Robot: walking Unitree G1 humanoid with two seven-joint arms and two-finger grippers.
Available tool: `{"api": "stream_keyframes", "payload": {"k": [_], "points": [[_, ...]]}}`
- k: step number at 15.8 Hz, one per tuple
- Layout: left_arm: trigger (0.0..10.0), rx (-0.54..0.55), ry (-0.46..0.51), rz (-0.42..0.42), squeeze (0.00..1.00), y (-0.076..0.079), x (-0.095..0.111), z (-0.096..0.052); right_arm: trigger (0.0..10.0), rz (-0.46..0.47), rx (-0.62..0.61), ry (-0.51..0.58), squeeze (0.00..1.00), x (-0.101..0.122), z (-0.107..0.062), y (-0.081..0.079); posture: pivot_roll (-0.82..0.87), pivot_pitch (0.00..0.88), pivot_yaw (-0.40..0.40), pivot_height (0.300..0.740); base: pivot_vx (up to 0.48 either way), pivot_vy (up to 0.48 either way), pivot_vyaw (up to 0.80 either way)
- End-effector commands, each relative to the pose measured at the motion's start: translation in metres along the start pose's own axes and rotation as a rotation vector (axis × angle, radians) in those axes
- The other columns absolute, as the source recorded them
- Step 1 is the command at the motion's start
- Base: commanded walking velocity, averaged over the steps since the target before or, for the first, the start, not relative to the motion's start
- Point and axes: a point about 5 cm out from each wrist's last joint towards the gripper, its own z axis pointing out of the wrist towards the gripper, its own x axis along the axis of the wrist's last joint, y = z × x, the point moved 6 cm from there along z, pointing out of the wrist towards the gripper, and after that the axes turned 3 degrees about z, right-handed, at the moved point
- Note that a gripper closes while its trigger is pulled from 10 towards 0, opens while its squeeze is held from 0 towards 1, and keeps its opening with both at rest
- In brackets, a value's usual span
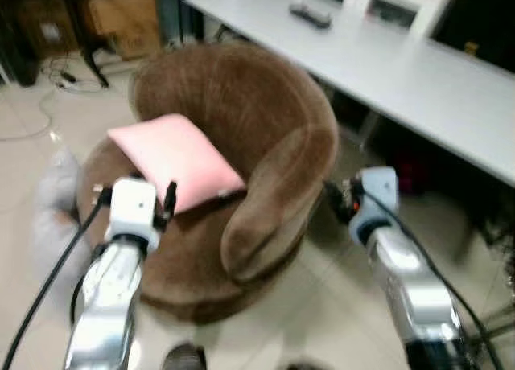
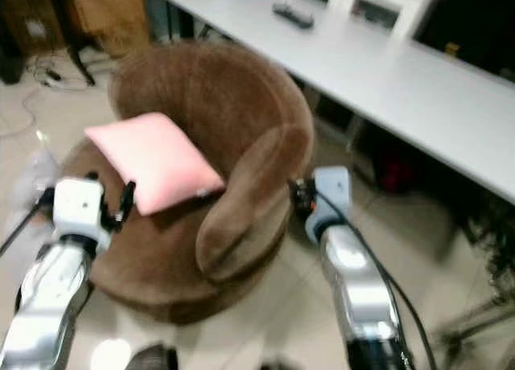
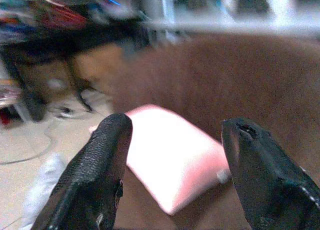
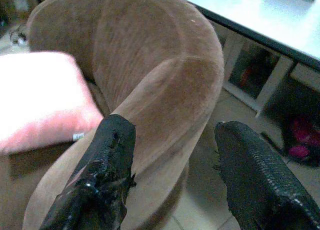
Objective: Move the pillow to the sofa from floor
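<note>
In the head views, one square pink fabric pillow (image 1: 175, 159) lies tilted on the seat of one round brown plush sofa chair (image 1: 265, 121), resting against the backrest. One long white table (image 1: 418, 72) stands behind the chair, with one dark remote-like object (image 1: 311, 15) on it. Two brown cardboard boxes (image 1: 121, 16) sit on the floor at the back beside a tangle of black cables (image 1: 64, 76). One pale grey, blurred shape (image 1: 52, 205) lies on the tiled floor (image 1: 338, 306) to the chair's left. Two silver arms reach forward: the left gripper (image 1: 133, 195) is at the front edge of the seat, just beside the pillow; the right gripper (image 1: 342, 201) is by the chair's right armrest

In the left wrist view, the left gripper's two black fingers (image 3: 95, 175) stand spread wide apart with nothing between them, the pillow beyond them on the seat

In the right wrist view, the right gripper's two fingers (image 4: 107, 170) are likewise parted and empty, above the armrest, with the pillow off to one side
</note>
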Motion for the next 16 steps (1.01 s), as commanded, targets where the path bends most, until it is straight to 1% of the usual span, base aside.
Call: {"api": "stream_keyframes", "payload": {"k": [1,4,5,7,9,12,14,16], "points": [[10.0,0.026,-0.022,-0.005,0.0,-0.005,-0.007,-0.007,10.0,-0.013,0.015,0.018,0.0,0.009,0.004,-0.005,0.1,0.0,-0.096,0.74,0.0,0.0,0.0],[10.0,0.059,-0.022,-0.004,0.0,-0.014,-0.007,-0.011,10.0,-0.023,0.027,0.025,0.0,0.012,0.007,-0.008,0.1,0.0,-0.111,0.74,0.0,0.0,0.0],[10.0,0.076,-0.026,0.009,0.0,-0.018,-0.01,-0.013,10.0,-0.022,0.038,0.026,0.0,0.013,0.008,-0.009,0.12,0.0,-0.131,0.74,0.0,0.0,0.0],[10.0,0.097,-0.032,0.02,0.0,-0.021,-0.011,-0.018,10.0,-0.035,0.054,0.015,0.0,0.01,0.01,-0.009,0.14,0.0,-0.156,0.74,0.0,0.0,0.0],[10.0,0.115,-0.04,0.027,0.0,-0.022,-0.012,-0.027,10.0,-0.047,0.081,-0.002,0.0,0.007,0.015,-0.014,0.16,0.0,-0.182,0.74,0.0,0.127,0.0],[10.0,0.117,-0.046,0.032,0.0,-0.021,-0.014,-0.03,10.0,-0.057,0.1,-0.01,0.0,0.006,0.015,-0.019,0.17,0.0,-0.191,0.74,0.0,0.262,0.0],[10.0,0.107,-0.042,0.044,0.0,-0.02,-0.012,-0.029,10.0,-0.055,0.092,-0.018,0.0,0.002,0.014,-0.017,0.18,0.0,-0.177,0.74,0.0,0.264,0.0],[10.0,0.064,-0.031,0.05,0.0,-0.016,-0.008,-0.022,10.0,-0.035,0.062,-0.009,0.0,0.0,0.014,-0.016,0.16,0.0,-0.111,0.74,0.0,0.263,0.0]]}}
